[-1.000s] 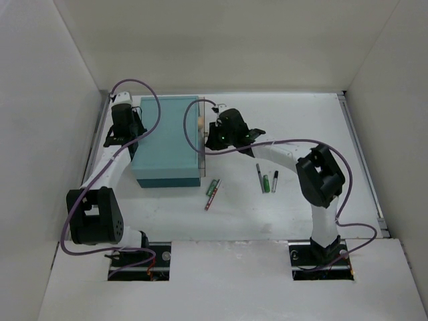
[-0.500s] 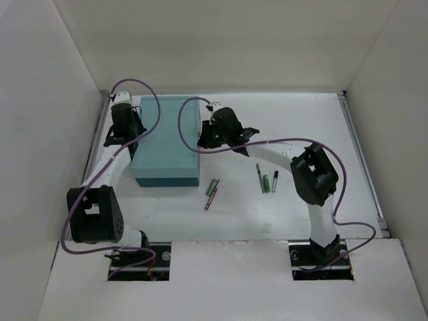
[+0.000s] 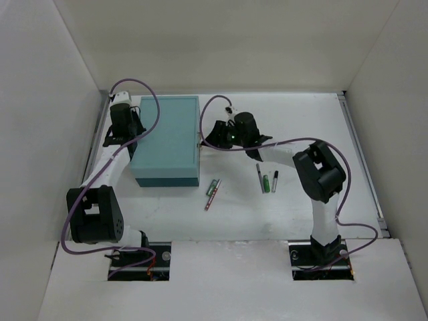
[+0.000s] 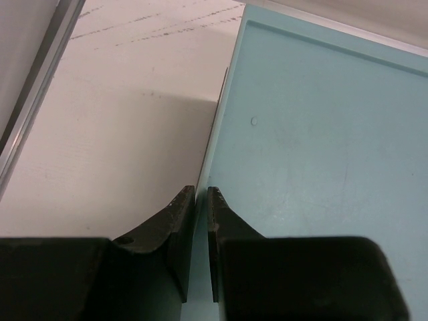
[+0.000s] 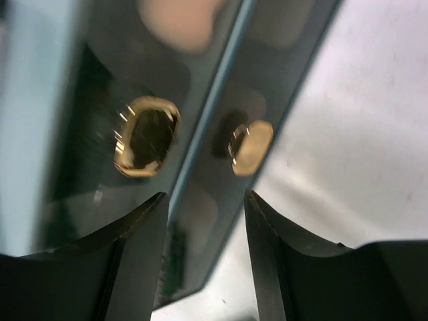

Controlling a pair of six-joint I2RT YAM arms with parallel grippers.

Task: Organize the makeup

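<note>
The large teal box stands at the back left, with its clear drawer front and gold knob on its right side. My right gripper is open, its fingers astride the drawer front's edge, just short of the knob. A peach sponge and something green show blurred through the clear front. My left gripper is shut on the box's left edge. A green and a red pencil lie in front of the box. Two dark pencils and a green one lie to the right.
White walls enclose the table on the left, back and right. A metal rail runs along the table's left edge beside the box. The right arm's purple cable loops above the pencils.
The clear drawer front stood a little out from the box with the sponge showing; it now sits against the box. My right gripper pushed in left, then drew back right. The left arm held still.
</note>
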